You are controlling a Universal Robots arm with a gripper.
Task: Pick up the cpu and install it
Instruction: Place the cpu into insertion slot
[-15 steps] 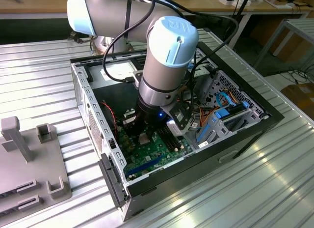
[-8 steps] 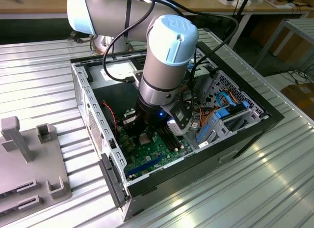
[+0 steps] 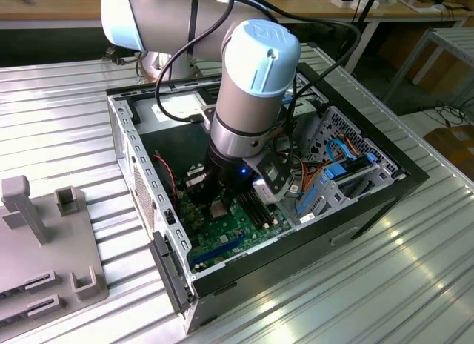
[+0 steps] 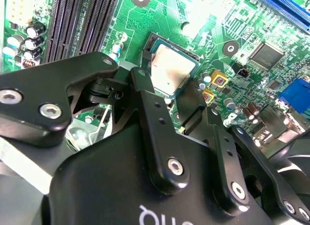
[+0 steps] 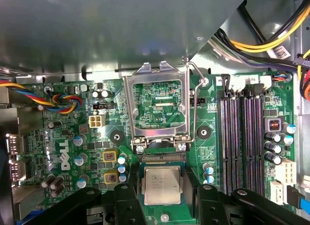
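Your gripper (image 5: 163,192) has its fingers clamped on the cpu (image 5: 162,184), a thin silver-grey square, green-rimmed, at the socket (image 5: 162,158)

In the exterior view the arm (image 3: 255,77) enters from eleven o'clock and bends down, its wrist (image 3: 237,147) upright, the gripper (image 3: 220,202) pointing toward six o'clock.

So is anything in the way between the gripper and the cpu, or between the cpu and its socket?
Nothing visible. The cpu sits right by the gripper, inside the black socket frame, and the metal load plate is flipped open, off it.
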